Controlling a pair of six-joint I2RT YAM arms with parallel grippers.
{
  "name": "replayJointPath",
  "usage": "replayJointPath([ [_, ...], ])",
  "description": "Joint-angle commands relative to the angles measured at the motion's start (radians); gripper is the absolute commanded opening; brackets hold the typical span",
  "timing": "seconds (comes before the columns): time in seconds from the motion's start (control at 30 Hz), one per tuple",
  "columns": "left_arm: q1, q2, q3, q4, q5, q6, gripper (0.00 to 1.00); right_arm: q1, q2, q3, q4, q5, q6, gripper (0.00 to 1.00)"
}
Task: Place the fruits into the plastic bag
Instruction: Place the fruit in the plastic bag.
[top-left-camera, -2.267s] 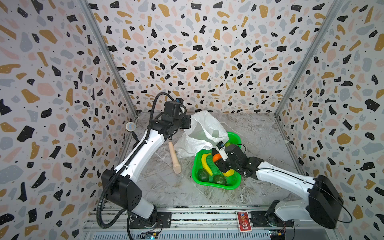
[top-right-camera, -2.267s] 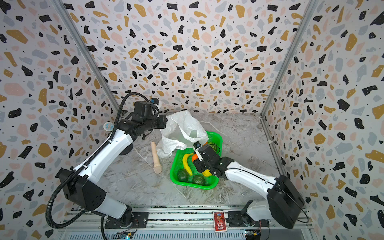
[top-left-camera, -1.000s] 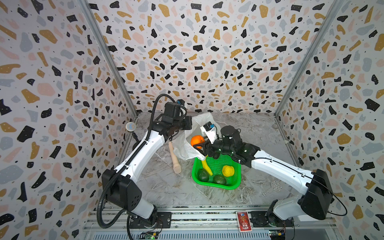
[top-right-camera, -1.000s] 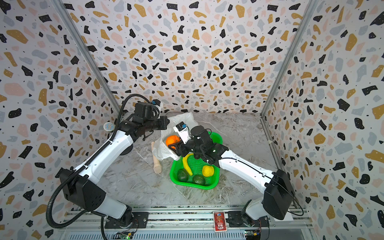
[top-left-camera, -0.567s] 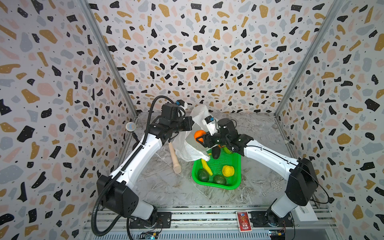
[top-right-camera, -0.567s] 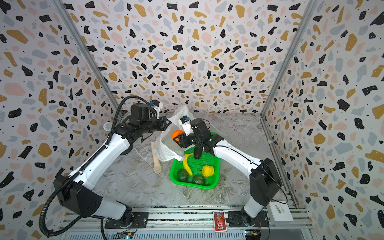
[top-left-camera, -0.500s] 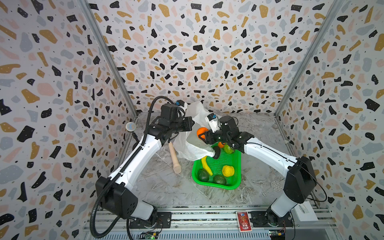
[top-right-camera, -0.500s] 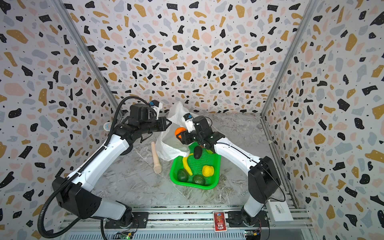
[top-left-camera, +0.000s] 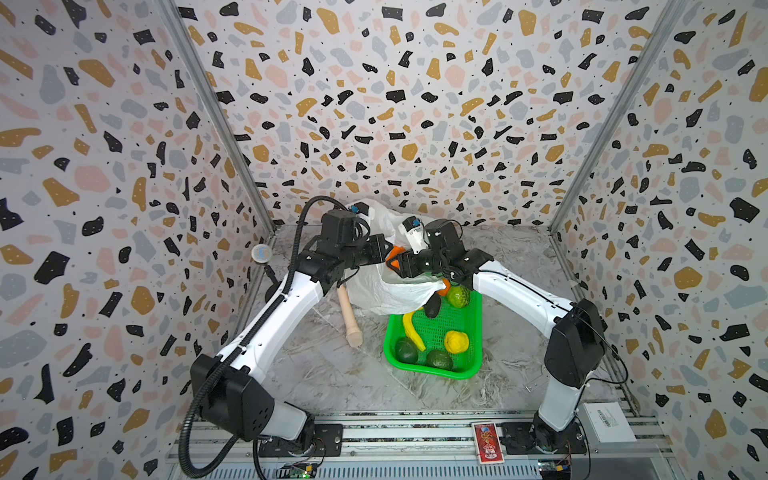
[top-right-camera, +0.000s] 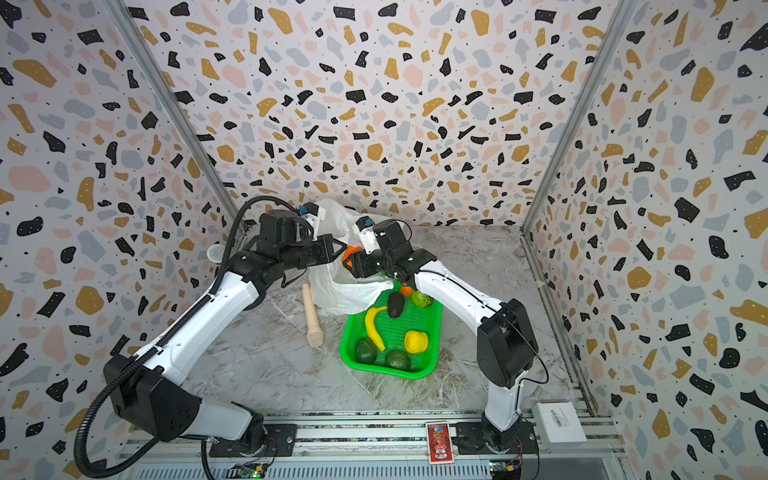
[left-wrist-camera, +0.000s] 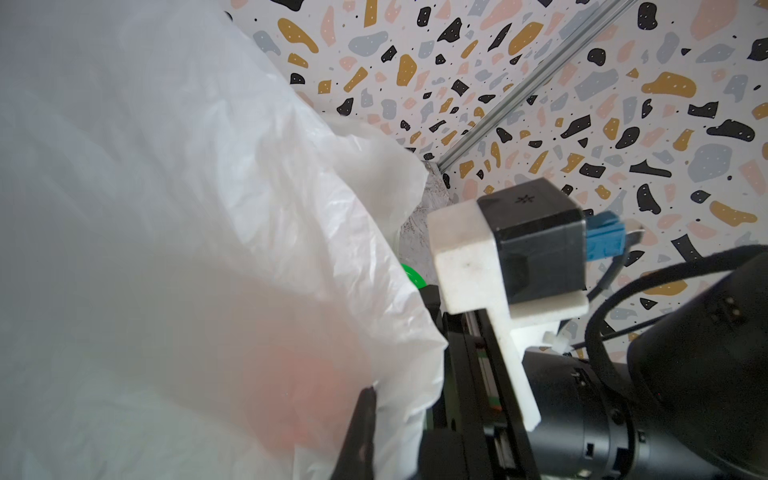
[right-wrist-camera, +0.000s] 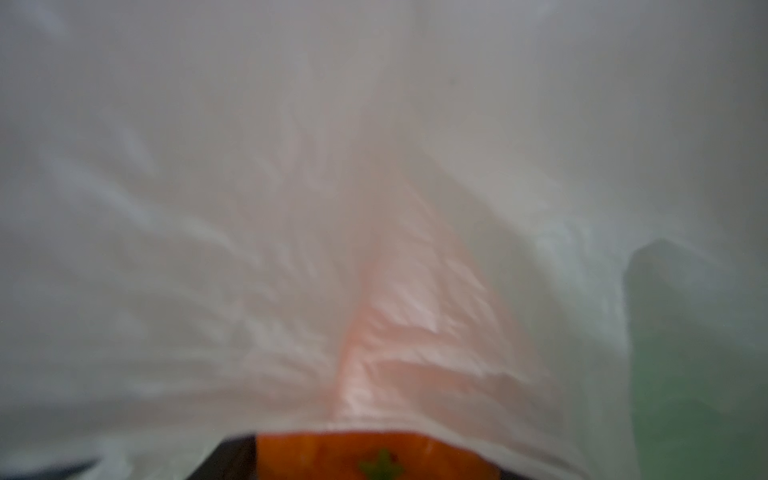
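Note:
My left gripper (top-left-camera: 384, 249) is shut on the rim of the white plastic bag (top-left-camera: 386, 291), holding its mouth up; a dark finger (left-wrist-camera: 361, 432) pinches the film. My right gripper (top-left-camera: 395, 266) reaches into that mouth with the orange (top-left-camera: 395, 252) between its fingers. In the right wrist view the orange (right-wrist-camera: 332, 453) sits between the jaws, with bag film (right-wrist-camera: 374, 166) all around. The green basket (top-left-camera: 436, 328) holds a banana (top-left-camera: 412, 328), a lemon (top-left-camera: 456, 341), two avocados (top-left-camera: 406, 350) (top-left-camera: 439, 359), a dark fruit (top-left-camera: 433, 305) and a light green fruit (top-left-camera: 458, 296).
A beige wooden stick (top-left-camera: 348, 318) lies on the marble floor left of the basket, beside the bag. Patterned walls close in on three sides. A white box (top-left-camera: 606, 419) and a red card (top-left-camera: 486, 442) sit on the front rail.
My right gripper lifted the orange out of the basket and carried it up and left into the bag's mouth. My left gripper raised the bag's rim slightly.

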Motion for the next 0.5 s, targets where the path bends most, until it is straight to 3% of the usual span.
replayJointPath([
  [0.0, 0.000, 0.003, -0.005, 0.032, 0.023, -0.001, 0.00, 0.004, -0.090, -0.041, 0.044, -0.029, 0.007, 0.76],
  [0.23, 0.003, 0.020, 0.066, 0.025, 0.111, 0.014, 0.00, -0.020, -0.201, -0.126, 0.017, 0.025, 0.017, 0.86],
  [0.47, 0.006, 0.039, 0.125, 0.019, 0.177, 0.015, 0.00, -0.074, -0.280, -0.219, -0.042, 0.142, 0.062, 0.86],
])
